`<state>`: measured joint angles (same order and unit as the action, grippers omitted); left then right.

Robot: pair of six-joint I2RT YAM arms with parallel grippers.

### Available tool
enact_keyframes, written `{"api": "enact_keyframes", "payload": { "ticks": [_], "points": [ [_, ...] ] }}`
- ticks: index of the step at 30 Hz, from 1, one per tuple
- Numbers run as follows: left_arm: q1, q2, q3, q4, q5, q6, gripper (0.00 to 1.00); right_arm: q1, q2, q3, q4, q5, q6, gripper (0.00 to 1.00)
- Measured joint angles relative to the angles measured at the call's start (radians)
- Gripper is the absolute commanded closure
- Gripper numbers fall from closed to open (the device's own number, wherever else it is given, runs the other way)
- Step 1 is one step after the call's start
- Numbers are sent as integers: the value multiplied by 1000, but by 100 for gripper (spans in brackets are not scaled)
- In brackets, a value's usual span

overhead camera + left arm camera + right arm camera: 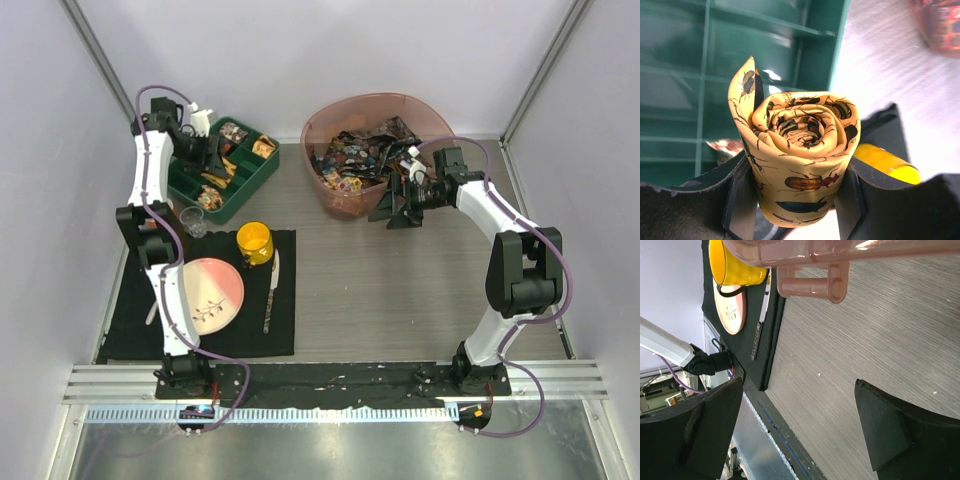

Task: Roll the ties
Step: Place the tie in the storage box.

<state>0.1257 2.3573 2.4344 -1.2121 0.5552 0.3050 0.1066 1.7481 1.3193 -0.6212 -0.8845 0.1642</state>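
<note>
Seen from above, a green plastic tray [255,192] split into compartments sits at the far left of the wood-grain table [400,290]. Several of its cells hold rolled-up printed neckties. The left gripper [218,168] hangs over it. To the right stands a translucent pink plastic basin [312,140] holding a heap of dark neckties [365,155] with busy many-coloured prints. The right gripper [398,210] is just beside the basin's near wall, over bare table. On a black mat [130,330] by the left arm lie a round pink plate [210,290], a yellow mug [254,243], a knife [271,295] and a small clear glass [193,221]. In the left wrist view, the left gripper's fingers [737,200] press on both sides of a yellow-orange necktie [802,150] printed with dark beetles. It is wound into an upright spiral roll, its pointed end sticking up at the left, in front of the tray's green dividers. In the right wrist view, the right gripper's fingers [690,435] stand spread wide with nothing between them, above the table. The basin's rim and handle run across the top, with the mug, plate and knife beyond.
</note>
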Motion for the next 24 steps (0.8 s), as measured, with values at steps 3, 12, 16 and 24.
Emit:
{"api": "enact_keyframes", "payload": {
  "ticks": [3, 12, 16, 24],
  "points": [
    [21, 5, 0, -43, 35, -66, 100, 0, 0, 0, 0, 0, 0, 1],
    [45, 11, -40, -69, 100, -180, 100, 0, 0, 0, 1, 0, 9, 1],
    [42, 37, -39, -69, 105, -204, 100, 0, 1, 0, 5, 0, 19, 1],
    [40, 106, -22, -68, 76, -242, 100, 0, 18, 0, 8, -1, 26, 1]
  ]
}}
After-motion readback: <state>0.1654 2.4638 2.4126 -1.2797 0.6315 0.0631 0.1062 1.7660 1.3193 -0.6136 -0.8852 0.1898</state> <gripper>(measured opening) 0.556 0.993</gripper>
